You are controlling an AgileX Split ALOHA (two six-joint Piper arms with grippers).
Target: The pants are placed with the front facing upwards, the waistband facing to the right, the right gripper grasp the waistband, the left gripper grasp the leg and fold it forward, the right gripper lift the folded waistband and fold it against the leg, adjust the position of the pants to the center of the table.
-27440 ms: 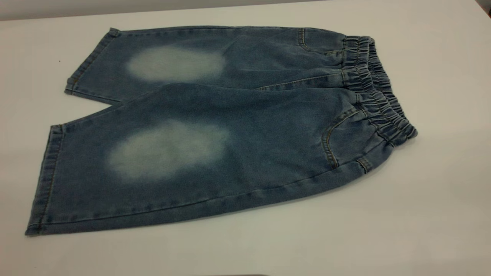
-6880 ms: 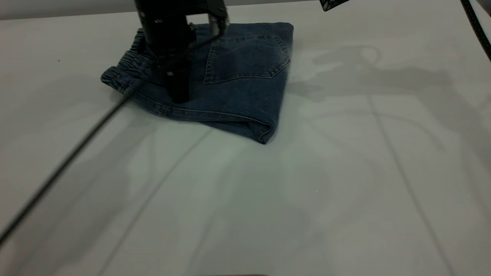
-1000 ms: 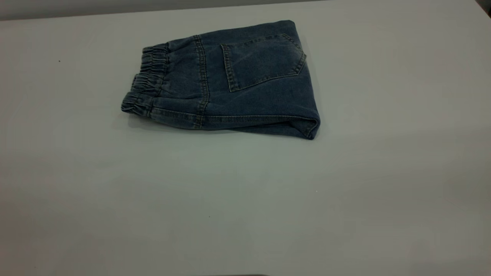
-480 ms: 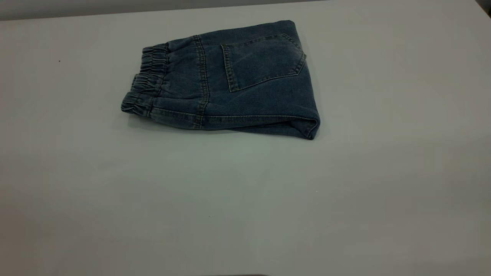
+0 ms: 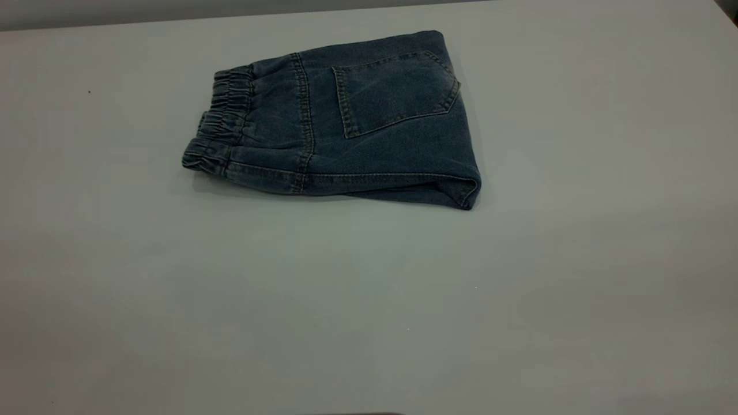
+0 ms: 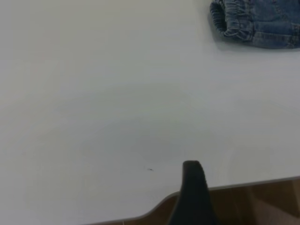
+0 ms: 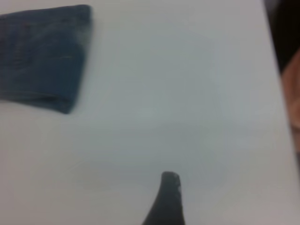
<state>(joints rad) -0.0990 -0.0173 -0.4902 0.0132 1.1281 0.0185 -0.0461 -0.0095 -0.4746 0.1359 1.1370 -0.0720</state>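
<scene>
The pants [image 5: 375,115] lie folded into a compact blue denim bundle on the far part of the white table [image 5: 369,300], back pocket up. The ruched waistband [image 5: 222,124] points to the left and the fold edge to the right. Neither gripper shows in the exterior view. In the left wrist view my left gripper [image 6: 193,187] is a single dark tip over the table's edge, far from the waistband [image 6: 227,18]. In the right wrist view my right gripper [image 7: 169,197] is a dark tip over bare table, well clear of the pants' folded end [image 7: 42,51].
The table's edge [image 6: 243,184] runs under the left gripper, with brown floor [image 6: 262,206] beyond it. In the right wrist view the table's other edge [image 7: 276,70] borders a dark area.
The pants stayed still over the last second. Since about seven seconds ago the black arm over the waistband has left and the folded pants have shifted a little to the right.
</scene>
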